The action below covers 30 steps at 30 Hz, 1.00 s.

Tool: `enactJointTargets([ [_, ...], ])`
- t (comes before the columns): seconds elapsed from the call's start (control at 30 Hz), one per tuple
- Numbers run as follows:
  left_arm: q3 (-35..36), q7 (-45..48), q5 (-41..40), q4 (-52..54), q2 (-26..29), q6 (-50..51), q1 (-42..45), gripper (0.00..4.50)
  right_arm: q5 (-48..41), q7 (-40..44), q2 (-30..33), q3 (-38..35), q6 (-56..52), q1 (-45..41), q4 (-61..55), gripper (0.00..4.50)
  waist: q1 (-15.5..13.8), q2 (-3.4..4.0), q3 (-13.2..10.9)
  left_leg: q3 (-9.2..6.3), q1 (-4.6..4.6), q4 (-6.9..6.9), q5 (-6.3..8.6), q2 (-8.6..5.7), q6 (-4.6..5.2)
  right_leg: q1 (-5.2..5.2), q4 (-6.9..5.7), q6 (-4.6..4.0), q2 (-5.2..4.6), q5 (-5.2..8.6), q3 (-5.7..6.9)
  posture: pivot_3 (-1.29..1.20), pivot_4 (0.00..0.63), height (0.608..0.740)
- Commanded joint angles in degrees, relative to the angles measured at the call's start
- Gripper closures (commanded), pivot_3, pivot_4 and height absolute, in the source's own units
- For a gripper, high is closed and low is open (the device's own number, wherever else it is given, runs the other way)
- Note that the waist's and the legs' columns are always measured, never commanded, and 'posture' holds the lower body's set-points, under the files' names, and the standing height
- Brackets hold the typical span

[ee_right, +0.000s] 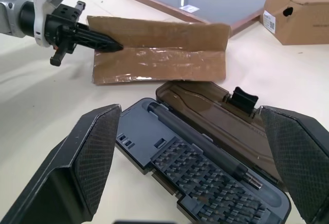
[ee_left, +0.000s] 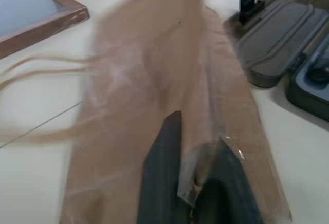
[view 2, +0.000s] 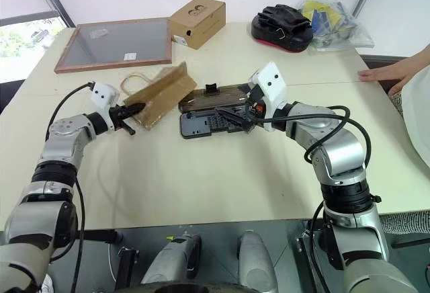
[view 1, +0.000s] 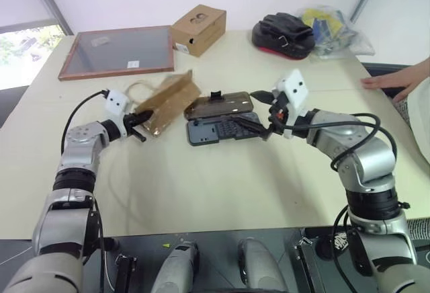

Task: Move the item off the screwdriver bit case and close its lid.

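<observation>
Here the left hand (view 2: 132, 111) pinches the kraft paper bag (view 2: 160, 93), lying just left of the open screwdriver bit case (view 2: 201, 126); the right hand (ee_right: 190, 167), spread, hovers over the case, nearer its lid (view 2: 213, 98).

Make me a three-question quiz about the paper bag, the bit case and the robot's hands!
1. Where is the brown paper bag lying?
A. on the table just beyond the open lid
B. inside the case
C. on the cardboard box

2. How many round holes show on the cardboard box?
A. none
B. one
C. five

3. What is the left hand doing?
A. hanging wide open
B. shut on the paper bag
C. holding the lid

Answers:
1 A, the bag rests on the table past the lid of the screwdriver bit case.
2 B, one hole sits on its side.
3 B, its fingers pinch the bag's edge.
</observation>
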State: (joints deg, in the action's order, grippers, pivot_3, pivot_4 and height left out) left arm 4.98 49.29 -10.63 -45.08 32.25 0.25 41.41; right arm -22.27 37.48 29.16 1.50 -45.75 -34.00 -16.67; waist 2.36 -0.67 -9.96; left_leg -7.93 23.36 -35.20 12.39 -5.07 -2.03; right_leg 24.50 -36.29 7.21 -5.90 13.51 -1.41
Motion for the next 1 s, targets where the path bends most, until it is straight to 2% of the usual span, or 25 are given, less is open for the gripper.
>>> enactJointTargets([
  [0.03, 2.43, -1.87, -1.05, 3.45, 0.45, -1.00, -0.03, 4.43, -0.79, -0.29, -0.32, -0.71, 1.22, -0.44, -1.83, 0.00, 0.04, 0.00, 0.00, 0.00, 0.00, 0.00, 0.00, 0.00, 0.00, 0.00, 0.00, 0.00, 0.00, 0.00, 0.00, 0.00, 0.150, 0.740],
  [0.13, 4.93, -5.86, -1.73, 7.68, 1.31, -0.10, -1.49, 4.43, -0.50, -0.12, -0.65, -0.27, 1.80, -0.70, -1.15, 0.00, 0.12, 0.00, 0.00, -0.04, 0.00, 0.00, 0.00, 0.01, 0.00, 0.01, -0.01, 0.00, 0.00, 0.00, 0.00, 0.00, 0.150, 0.740],
  [0.3, 11.23, -15.55, -1.76, 21.42, 4.14, 4.51, -8.97, 4.43, -0.42, 0.09, -1.70, 0.49, 2.58, -1.27, 0.09, 0.00, 0.34, 0.00, 0.00, -0.03, -0.01, 0.01, 0.00, 0.06, 0.00, 0.07, -0.04, 0.00, 0.01, 0.00, -0.05, 0.00, 0.150, 0.740],
  [0.43, 20.27, -24.77, -1.73, 36.98, 6.63, 12.06, -19.60, 4.43, -0.45, 1.32, -2.58, 1.96, 3.57, -1.76, 1.81, 0.00, 0.22, 0.00, 0.00, 0.00, -0.01, 0.02, 0.00, 0.13, 0.00, 0.08, -0.05, 0.00, -0.01, 0.00, -0.10, 0.00, 0.150, 0.740],
  [0.57, 25.90, -29.91, -0.55, 45.96, 7.30, 17.76, -28.30, 4.43, -0.30, 2.91, -3.22, 3.08, 4.98, -2.78, 4.20, 0.00, -0.13, -0.01, 0.01, -0.02, 0.00, 0.02, 0.00, 0.12, 0.00, 0.06, -0.03, 0.00, -0.01, 0.00, -0.09, 0.00, 0.150, 0.740],
  [0.73, 29.13, -35.27, 1.96, 46.06, 6.93, 19.89, -34.44, 4.43, 0.26, 4.20, -4.05, 4.56, 6.51, -4.21, 6.62, 0.00, -0.40, -0.01, 0.01, -0.04, -0.01, 0.02, 0.01, 0.09, -0.01, 0.01, 0.00, -0.01, -0.02, 0.00, -0.07, 0.00, 0.150, 0.740],
  [1.0, 27.82, -39.09, 3.36, 40.02, 4.24, 18.77, -37.20, 4.43, 0.37, 4.64, -4.23, 4.52, 6.56, -4.47, 6.78, 0.00, -0.61, -0.03, 0.02, -0.04, -0.01, 0.03, 0.01, 0.09, -0.01, 0.01, 0.03, -0.01, -0.02, 0.00, -0.05, 0.00, 0.150, 0.740],
])
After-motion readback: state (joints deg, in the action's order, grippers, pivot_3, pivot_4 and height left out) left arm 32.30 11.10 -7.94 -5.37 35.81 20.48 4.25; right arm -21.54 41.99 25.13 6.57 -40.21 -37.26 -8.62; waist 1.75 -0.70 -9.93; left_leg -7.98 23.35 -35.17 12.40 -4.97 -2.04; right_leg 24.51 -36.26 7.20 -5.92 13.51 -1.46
